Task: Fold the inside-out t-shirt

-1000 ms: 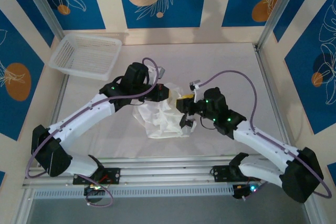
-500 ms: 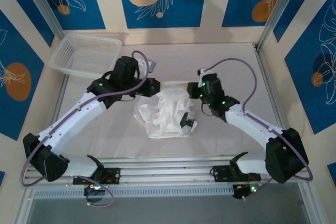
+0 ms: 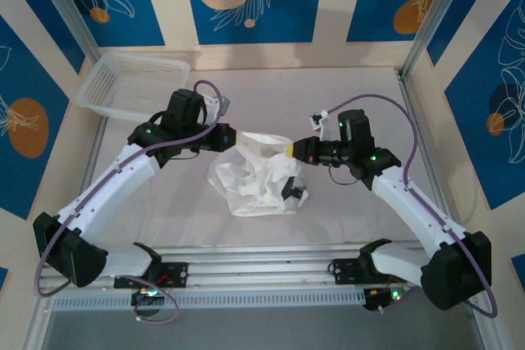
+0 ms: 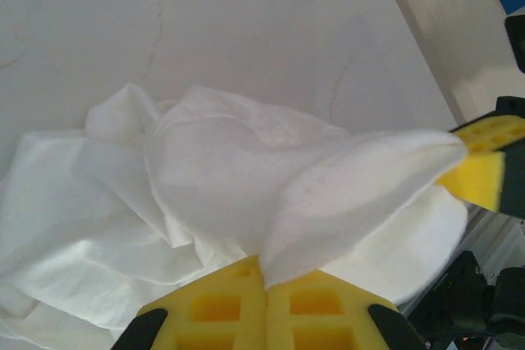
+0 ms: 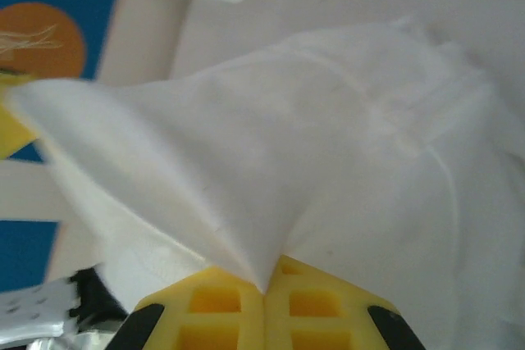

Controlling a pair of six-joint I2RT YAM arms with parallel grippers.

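White mesh basket (image 3: 135,84) sits at the far left corner of the table (image 3: 369,104); all positions are taken from it.

- The inside-out t-shirt (image 3: 258,174) lies crumpled in a heap right of the basket and nearer the arm bases, about mid-table. A dark patch (image 3: 289,190) shows on its side away from the basket, likely the tag.
- Left gripper (image 3: 232,138) is at the heap's basket-side edge. In the wrist view its yellow pads (image 4: 221,309) are pressed together with a fold of cloth pinched between them.
- Right gripper (image 3: 291,150) is at the edge farthest from the basket, its pads (image 5: 312,309) likewise closed on a peak of fabric.
- A band of cloth is stretched between the two pinches, lifted off the heap.

Handling, as judged: thin, light, limp cotton. It will sag and bunch, hold no shape, and slip from a shallow pinch. Hems, shoulder seams or sleeve edges are the best holds, where doubled cloth gives the pads more to bite. Which part each pinch has now, I cannot tell.
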